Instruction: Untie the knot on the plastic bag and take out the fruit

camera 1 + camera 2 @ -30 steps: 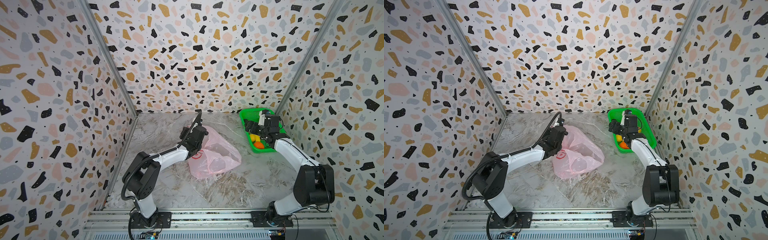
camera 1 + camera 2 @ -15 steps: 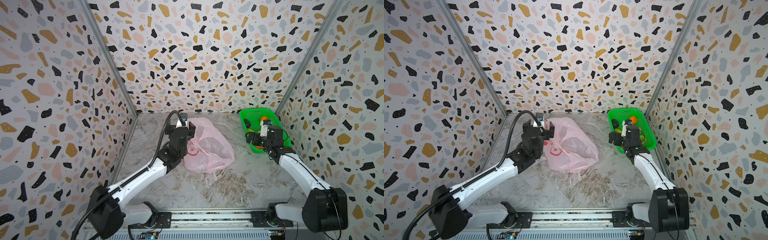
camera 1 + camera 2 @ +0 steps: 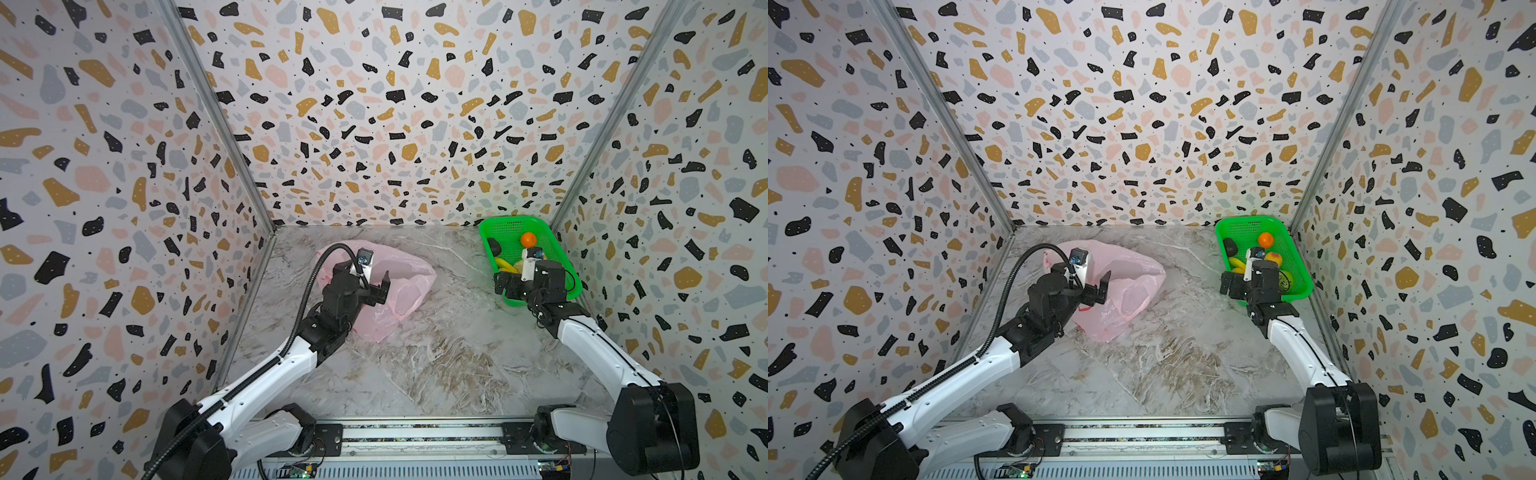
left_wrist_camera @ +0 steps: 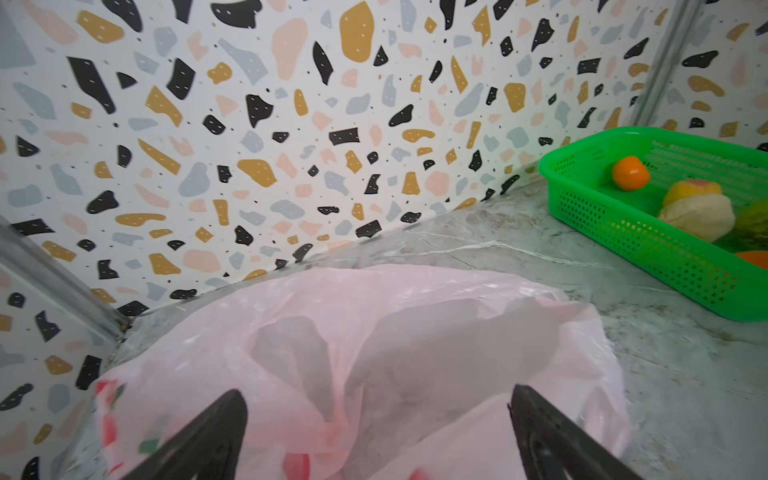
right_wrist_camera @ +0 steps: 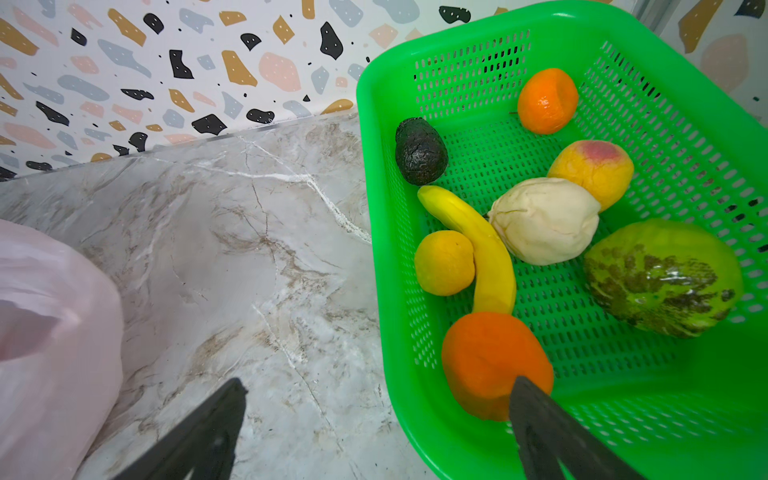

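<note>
The pink plastic bag lies slack and crumpled on the marble table, left of the middle. No knot shows on it. My left gripper hovers open just over the bag's near side, with nothing between its fingers. The fruit lies in the green basket at the back right: banana, orange, peach, beige lump, green ball, dark oval. My right gripper stands open and empty at the basket's near left corner.
The terrazzo-patterned walls close in the table on three sides. The basket sits against the back right corner. Bare marble lies between the bag and the basket. The arm bases stand on the front rail.
The left arm is still over the bag, and its gripper has opened over it. The bag has shifted towards the back left. The right gripper has moved from over the basket to its near left corner.
</note>
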{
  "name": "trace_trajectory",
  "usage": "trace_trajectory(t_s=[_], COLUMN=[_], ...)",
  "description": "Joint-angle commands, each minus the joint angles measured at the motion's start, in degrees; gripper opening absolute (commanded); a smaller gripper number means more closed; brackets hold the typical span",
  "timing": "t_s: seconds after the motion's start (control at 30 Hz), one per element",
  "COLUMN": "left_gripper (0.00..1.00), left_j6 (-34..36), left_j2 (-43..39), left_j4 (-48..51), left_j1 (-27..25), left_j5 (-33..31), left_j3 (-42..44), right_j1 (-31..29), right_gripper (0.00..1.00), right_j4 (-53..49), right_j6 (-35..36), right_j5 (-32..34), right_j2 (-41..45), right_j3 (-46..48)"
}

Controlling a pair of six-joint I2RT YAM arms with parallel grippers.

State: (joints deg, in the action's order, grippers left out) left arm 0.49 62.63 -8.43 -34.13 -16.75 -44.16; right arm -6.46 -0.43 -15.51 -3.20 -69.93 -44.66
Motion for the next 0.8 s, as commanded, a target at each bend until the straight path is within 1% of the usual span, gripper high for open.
trace_trajectory(t_s=[0.0, 0.1, 0.17, 0.3, 0.37, 0.43, 0.5, 0.57, 0.63, 0.67, 0.77], left_gripper=[1.00, 1.00, 1.00, 0.99, 1.00, 0.99, 0.99, 1.00, 0.99, 1.00, 0.99], left_j6=[-3.47, -2.96, -2.62, -4.42, -4.17, -3.07, -2.55, -2.49, -1.22, -1.09, -1.72], left_j2=[-3.23, -7.93, -9.61, -11.32, -12.50, -12.69, -11.33, -8.98, -6.44, -5.56, -2.76], left_j4=[2.05, 2.23, 2.56, 0.77, -3.29, -9.11, -12.32, -14.18, -18.43, -20.97, -28.82], left_j1=[0.29, 0.42, 1.80, 8.10, 9.67, 11.50, 14.11, 16.95, 19.61, 20.55, 23.79], left_j5=[-0.05, -7.73, -13.04, -15.69, -18.77, -20.30, -20.89, -20.52, -19.54, -19.65, -16.84], left_j3=[0.01, 2.43, 3.78, 5.90, 8.29, 11.31, 13.03, 13.89, 15.88, 17.24, 22.08], right_j1=[-0.05, -0.01, 0.04, -0.08, -0.12, -0.07, 0.29, 1.24, 1.61, 2.10, 2.79], right_gripper=[0.99, 0.99, 0.99, 0.99, 0.99, 0.99, 0.99, 0.99, 0.99, 0.99, 0.99], right_j4=[0.77, 2.62, 4.43, 8.90, 11.24, 14.67, 18.57, 22.42, 28.15, 29.54, 30.28], right_j6=[0.32, 0.87, 1.25, 2.59, 3.98, 5.85, 7.57, 9.37, 12.01, 12.81, 12.79], right_j5=[0.31, 0.22, 0.59, 2.47, 4.14, 6.59, 8.07, 8.36, 9.07, 8.65, 7.68], right_j2=[1.41, 1.51, 1.24, -0.21, -1.03, -1.68, -2.45, -3.46, -4.70, -5.50, -7.67], right_j3=[-1.71, -0.19, 0.90, 2.43, 3.12, 4.40, 5.96, 7.64, 10.24, 10.91, 12.23])
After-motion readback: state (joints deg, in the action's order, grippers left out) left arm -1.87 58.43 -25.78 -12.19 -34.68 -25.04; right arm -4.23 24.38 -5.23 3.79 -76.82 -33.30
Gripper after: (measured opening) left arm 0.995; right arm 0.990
